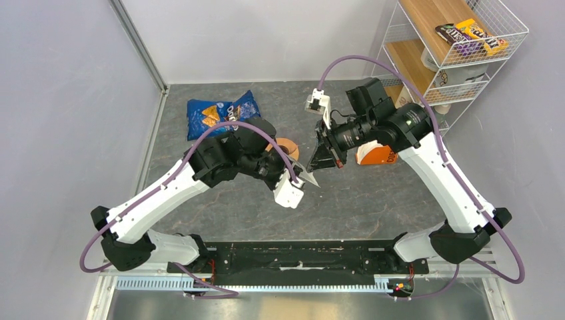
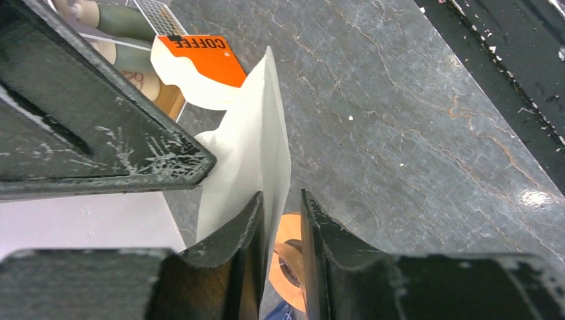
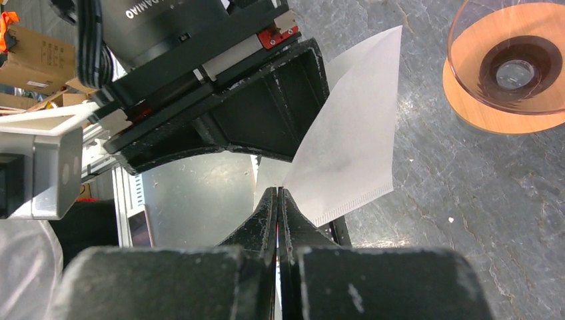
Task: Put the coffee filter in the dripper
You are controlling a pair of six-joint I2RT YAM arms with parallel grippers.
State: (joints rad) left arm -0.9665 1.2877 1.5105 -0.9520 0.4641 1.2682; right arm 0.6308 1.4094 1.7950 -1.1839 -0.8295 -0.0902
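Note:
The white paper coffee filter (image 1: 313, 179) hangs in the air between my two grippers. My right gripper (image 3: 278, 191) is shut on one corner of the coffee filter (image 3: 356, 153). My left gripper (image 2: 281, 200) is open, with its jaws on either side of the filter's edge (image 2: 256, 147); the paper lies against one finger, and a gap shows to the other. The orange dripper (image 1: 288, 147) stands on the table just behind my left gripper. It also shows in the right wrist view (image 3: 513, 73) and through the left jaws (image 2: 293, 260).
The orange-and-white coffee pack (image 1: 376, 155) lies under my right arm. A blue snack bag (image 1: 220, 113) lies at the back left. A white wire shelf (image 1: 460, 47) with candy packs stands at the back right. Walls close off the left and the back.

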